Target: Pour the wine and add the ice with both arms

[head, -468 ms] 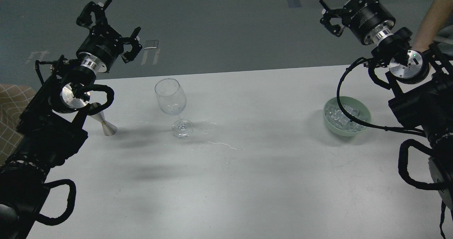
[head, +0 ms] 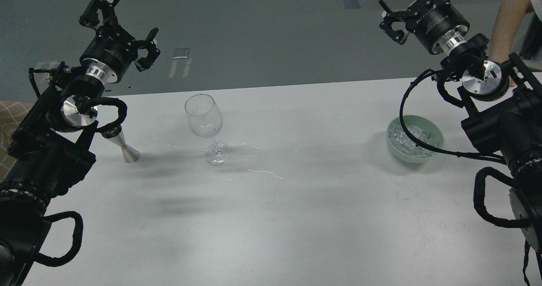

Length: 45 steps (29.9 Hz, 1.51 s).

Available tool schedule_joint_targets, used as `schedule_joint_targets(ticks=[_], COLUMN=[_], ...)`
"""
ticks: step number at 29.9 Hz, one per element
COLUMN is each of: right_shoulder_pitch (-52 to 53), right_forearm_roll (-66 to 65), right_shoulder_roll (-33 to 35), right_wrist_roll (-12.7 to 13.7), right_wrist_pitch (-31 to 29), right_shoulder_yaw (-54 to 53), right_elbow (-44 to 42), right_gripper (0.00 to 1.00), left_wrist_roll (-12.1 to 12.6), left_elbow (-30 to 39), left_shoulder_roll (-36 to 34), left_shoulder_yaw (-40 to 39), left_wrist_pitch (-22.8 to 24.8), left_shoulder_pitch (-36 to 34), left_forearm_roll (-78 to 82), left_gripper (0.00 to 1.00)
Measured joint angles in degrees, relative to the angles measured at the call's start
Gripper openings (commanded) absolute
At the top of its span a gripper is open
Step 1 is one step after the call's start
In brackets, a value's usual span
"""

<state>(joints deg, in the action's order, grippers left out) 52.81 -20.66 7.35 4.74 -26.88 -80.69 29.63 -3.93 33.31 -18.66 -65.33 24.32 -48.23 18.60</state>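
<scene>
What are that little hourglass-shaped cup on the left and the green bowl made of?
The hourglass cup looks like polished metal: silvery, with bright highlights. The green bowl has a matte pale finish with no sharp glints, so plastic or glazed ceramic; I can't tell which. The ice inside looks clear and glassy.

A single view is given, taken from the robot's own head and aimed forward and down. The desk [head: 296,218] is seen from close above, its near edge cut off at 6 o'clock and its far edge toward 12 o'clock, with grey floor beyond. The left arm [head: 46,150] is admitted from 9 o'clock, the right arm [head: 504,129] from 3 o'clock. No second view is provided, so nothing is shared.
</scene>
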Motion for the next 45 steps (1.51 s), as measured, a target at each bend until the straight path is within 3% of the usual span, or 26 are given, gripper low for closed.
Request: schedule_joint_targets(ticks=[45], right_shoulder_pitch=[2.58], right_forearm_roll=[0.12], right_shoulder_roll=[3.69], right_wrist_roll=[-0.78], right_wrist_pitch=[0.15], right_shoulder_yaw=[0.10], right_elbow=[2.40], right_gripper=[1.00], left_wrist_roll=[0.75], left_elbow=[0.59], left_shoulder_roll=[-0.33], left_shoulder_yaw=[-0.07], left_wrist_pitch=[0.56], left_shoulder_pitch=[-1.44], left_forearm_roll=[-0.65], left_gripper=[0.98])
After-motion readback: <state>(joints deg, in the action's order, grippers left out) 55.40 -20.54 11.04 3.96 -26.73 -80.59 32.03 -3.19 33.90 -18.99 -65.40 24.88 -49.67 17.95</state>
